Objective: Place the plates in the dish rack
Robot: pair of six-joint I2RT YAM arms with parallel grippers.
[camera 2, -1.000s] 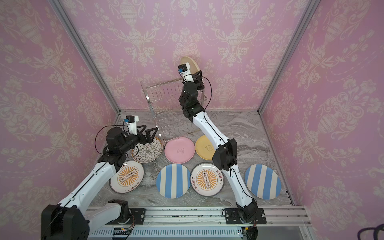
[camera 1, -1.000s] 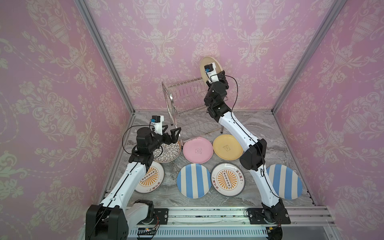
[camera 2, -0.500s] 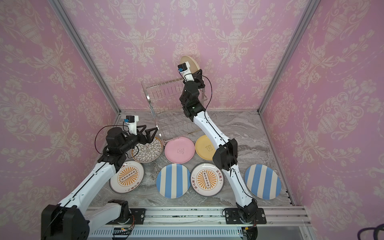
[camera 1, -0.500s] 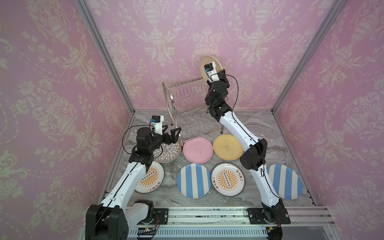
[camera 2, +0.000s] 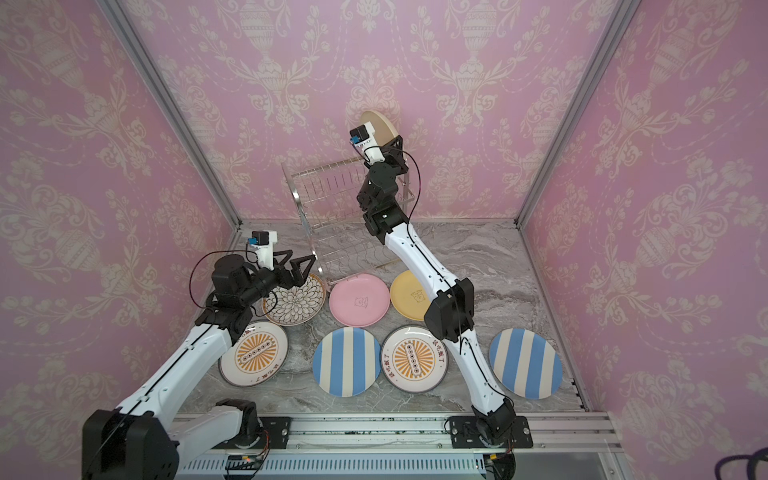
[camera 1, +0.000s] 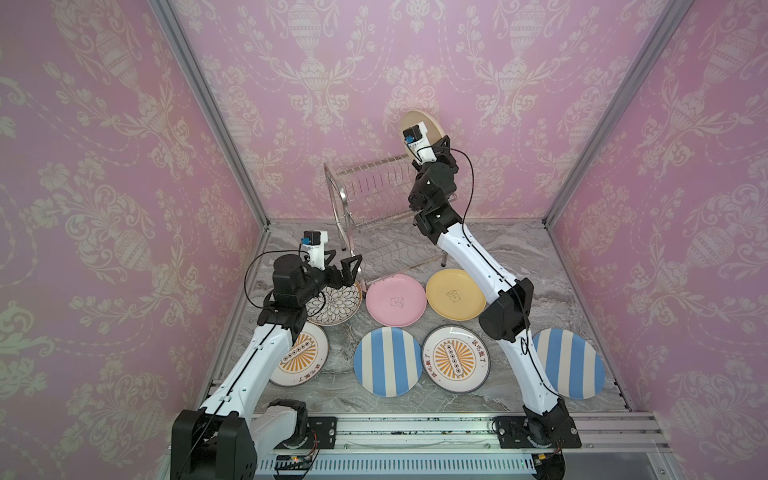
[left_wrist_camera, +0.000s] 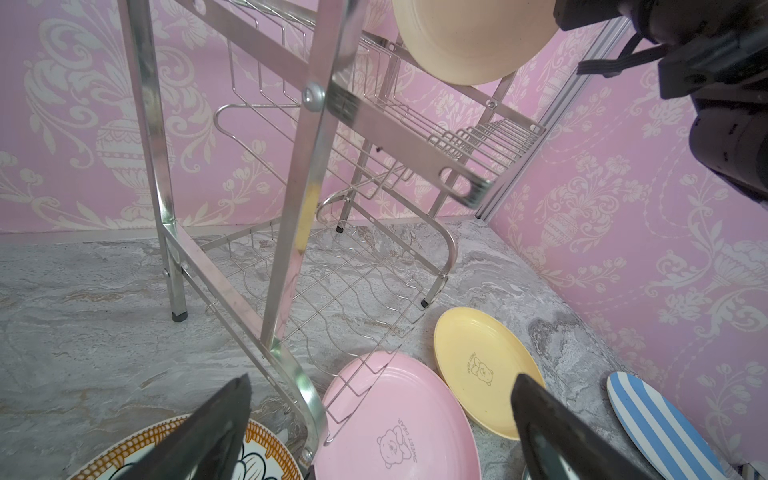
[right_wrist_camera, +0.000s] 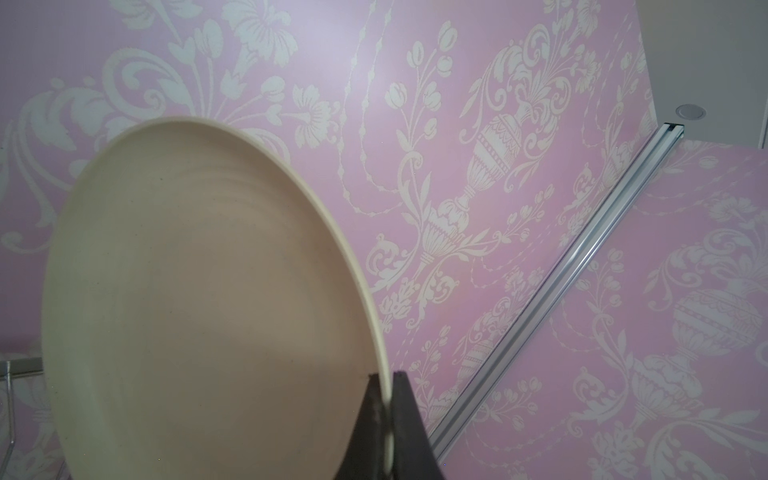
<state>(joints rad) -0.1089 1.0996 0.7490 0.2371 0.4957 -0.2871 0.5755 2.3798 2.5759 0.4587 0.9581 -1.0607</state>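
Cream plate point(right_wrist_camera: 199, 299) pinched at rim in right tool point(right_wrist_camera: 384, 377), above dish rack point(camera 1: 374, 195)

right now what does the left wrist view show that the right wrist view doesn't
Only the left wrist view: the rack with both tiers, the pink plate, yellow plate, a striped plate and the petal plate lying on the table, and the open left end effector. Only the right wrist view: the right end effector shut on the cream plate's rim. Both: the cream plate and the pink wallpaper.
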